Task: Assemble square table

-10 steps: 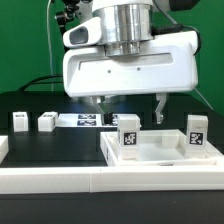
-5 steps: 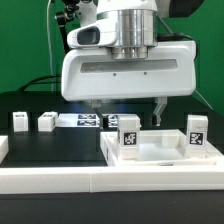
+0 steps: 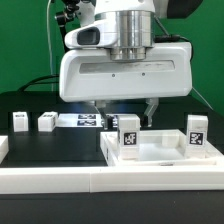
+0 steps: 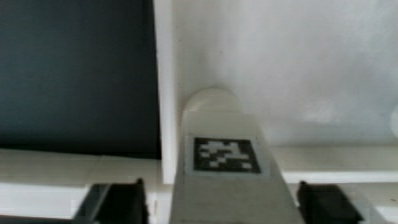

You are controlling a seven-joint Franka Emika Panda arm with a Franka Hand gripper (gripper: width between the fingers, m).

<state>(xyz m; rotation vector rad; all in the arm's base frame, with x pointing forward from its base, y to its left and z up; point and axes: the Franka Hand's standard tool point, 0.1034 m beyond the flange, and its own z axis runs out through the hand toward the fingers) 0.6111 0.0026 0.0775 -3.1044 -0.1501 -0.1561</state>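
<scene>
The white square tabletop (image 3: 165, 160) lies tray-like at the exterior view's right. Two tagged white legs (image 3: 128, 135) (image 3: 196, 133) stand in it. Two more legs (image 3: 19, 121) (image 3: 46, 121) lie on the black table at the left. My gripper (image 3: 125, 108) hangs low over the tabletop's left corner. In the wrist view the gripper (image 4: 228, 205) straddles the tagged leg (image 4: 228, 150) on the tabletop floor (image 4: 320, 80). Its dark fingers (image 4: 116, 205) stand on either side of the leg, close to it, with a thin gap showing on at least one side. The jaws are open.
A strip of black-and-white tags, the marker board (image 3: 85, 121), lies flat on the black table behind the gripper. A long low white border wall (image 3: 60, 178) runs along the front edge. A green backdrop stands at the rear.
The jaws have drawn in from wide apart to stand close on both sides of the leg. The arm itself has hardly moved.
</scene>
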